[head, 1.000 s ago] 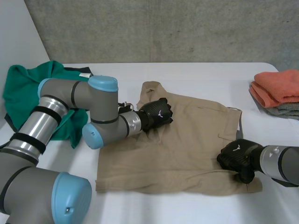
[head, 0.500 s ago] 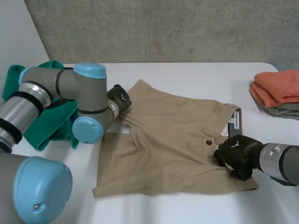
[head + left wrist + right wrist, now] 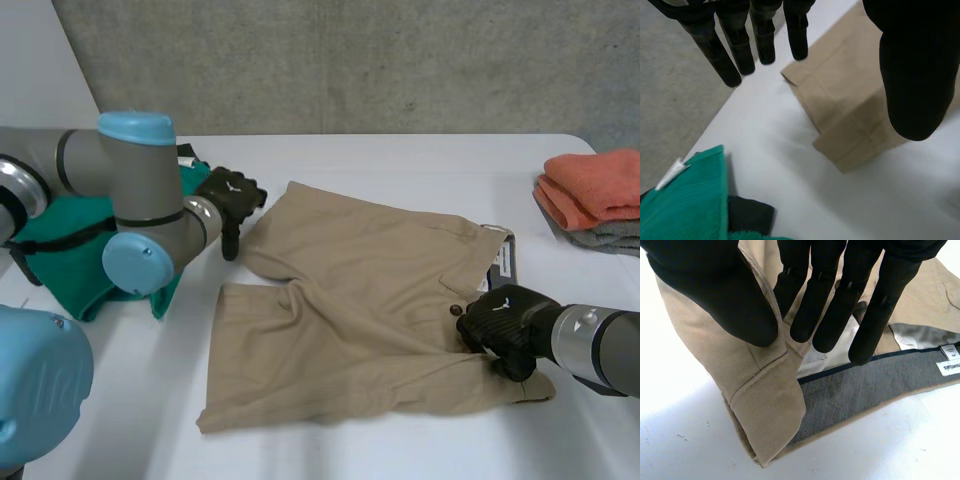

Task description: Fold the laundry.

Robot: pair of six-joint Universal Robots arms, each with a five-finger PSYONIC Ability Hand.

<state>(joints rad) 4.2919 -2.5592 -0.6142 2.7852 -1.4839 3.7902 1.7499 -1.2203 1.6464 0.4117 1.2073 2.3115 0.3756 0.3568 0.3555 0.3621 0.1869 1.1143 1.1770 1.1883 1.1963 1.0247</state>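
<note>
While the khaki shorts (image 3: 370,300) lie spread in the middle of the white table (image 3: 400,160), each hand is at a different end of them. The left hand (image 3: 228,192) is at the far corner of one leg, on the side of the green cloth (image 3: 60,250). In its wrist view the fingers (image 3: 742,50) are straight and released above the bare table just beside the leg hem (image 3: 850,145), and the thumb hangs over the fabric without gripping it. The right hand (image 3: 505,322) is at the opposite end, on the waistband (image 3: 865,390) near the front edge of the table. In the right wrist view its thumb (image 3: 715,290) presses on the outer side of the waistband and its fingers (image 3: 805,310) on the inner side, so the fabric is pinched between them and the grey lining is turned open. An orange towel (image 3: 595,185) rests on a grey towel (image 3: 620,236) at the table's right edge, well apart from the shorts.
</note>
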